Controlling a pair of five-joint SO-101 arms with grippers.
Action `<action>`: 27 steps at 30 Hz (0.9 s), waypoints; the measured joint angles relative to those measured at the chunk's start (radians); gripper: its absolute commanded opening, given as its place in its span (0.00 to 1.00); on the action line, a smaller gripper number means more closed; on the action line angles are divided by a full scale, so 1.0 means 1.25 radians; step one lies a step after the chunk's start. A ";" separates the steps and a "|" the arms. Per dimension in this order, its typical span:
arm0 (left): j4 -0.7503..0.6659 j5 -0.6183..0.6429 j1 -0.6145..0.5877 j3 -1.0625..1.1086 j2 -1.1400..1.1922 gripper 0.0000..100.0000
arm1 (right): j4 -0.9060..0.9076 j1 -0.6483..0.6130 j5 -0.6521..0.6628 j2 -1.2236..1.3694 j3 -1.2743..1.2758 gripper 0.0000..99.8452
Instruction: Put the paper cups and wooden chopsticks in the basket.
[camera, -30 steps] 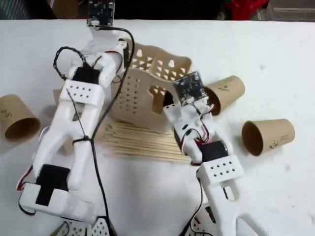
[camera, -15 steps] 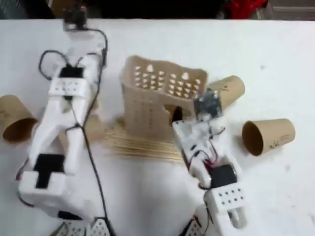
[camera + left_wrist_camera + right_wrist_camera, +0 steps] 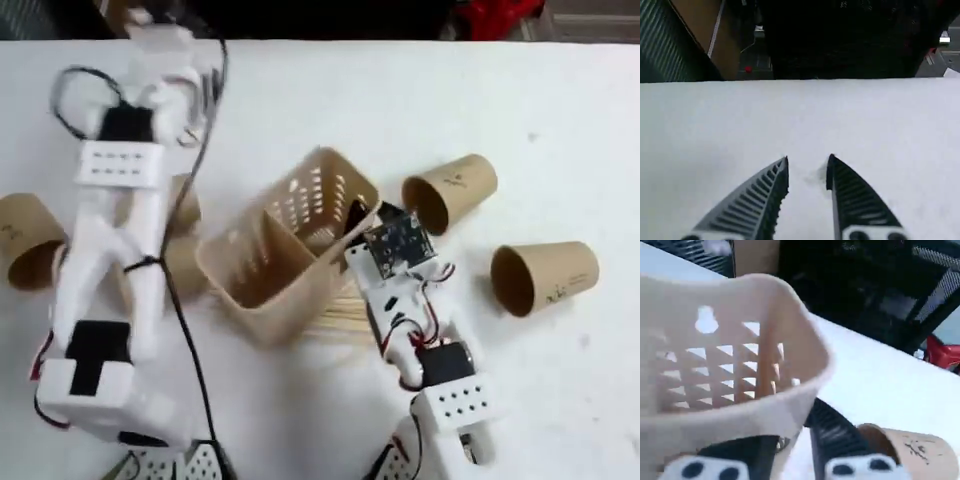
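R jaws clamp basket (image 3: 262,300) wall, tilted; grip may slip, dumping it onto chopsticks (image 3: 345,324). L jaws parted, empty.

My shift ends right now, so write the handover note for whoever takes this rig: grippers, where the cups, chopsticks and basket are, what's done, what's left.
Left gripper: open, empty, over bare table.
Right gripper: shut on the rim of the basket, which is tilted mid-table with nothing visible inside.
Cups, all on their sides on the table: one at the far left, two right of the basket. A brown shape beside the left arm is partly hidden.
Chopsticks: loose on the table, partly under the basket.
Done: nothing is in the basket. To do: every cup and all chopsticks.
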 measured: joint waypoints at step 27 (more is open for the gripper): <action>0.638 -0.081 0.045 -0.543 -0.014 0.21 | -0.011 0.108 -0.248 0.755 -0.686 0.02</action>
